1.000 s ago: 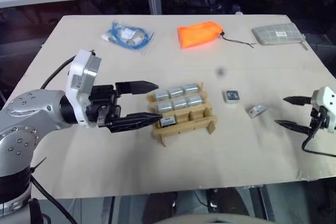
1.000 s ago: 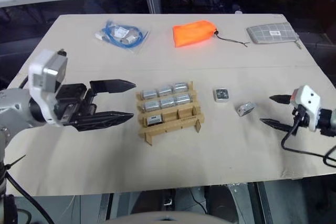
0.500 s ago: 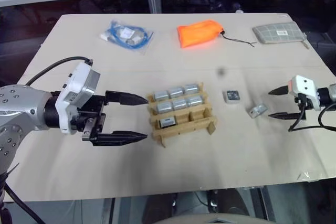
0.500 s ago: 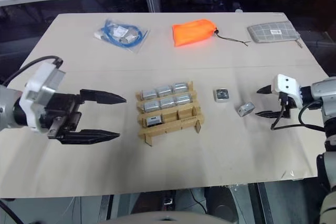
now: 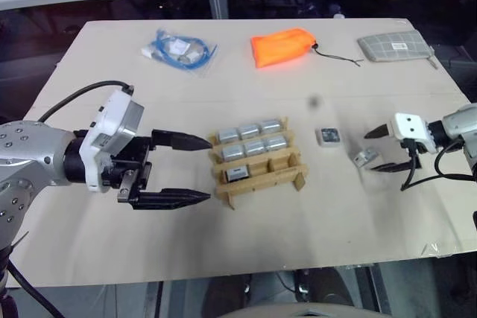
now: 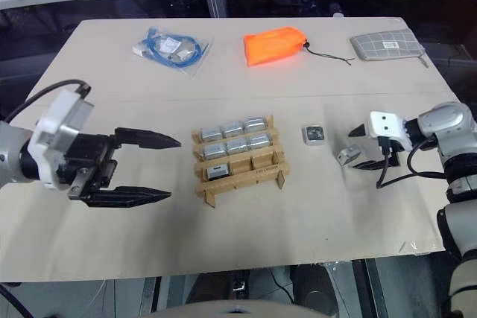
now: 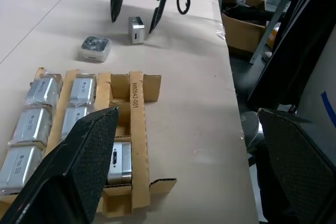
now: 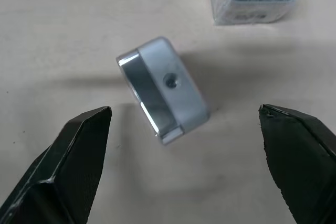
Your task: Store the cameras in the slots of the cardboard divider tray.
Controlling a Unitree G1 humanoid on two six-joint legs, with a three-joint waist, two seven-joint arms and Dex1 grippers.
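Observation:
The cardboard divider tray sits mid-table with several silver cameras in its back and middle rows and one camera in the front-left slot. Two loose cameras lie to its right: a dark-faced one and a plain silver one. My right gripper is open, its fingers either side of the silver one without touching it. My left gripper hangs open and empty just left of the tray.
Along the table's far edge lie a blue cable in a clear bag, an orange drawstring bag and a grey checked pouch. The table's right edge runs close behind my right arm.
My right gripper has swung in leftward from near the table's right edge and now straddles the loose silver camera. My left gripper has drawn back from the tray's front-left slot.

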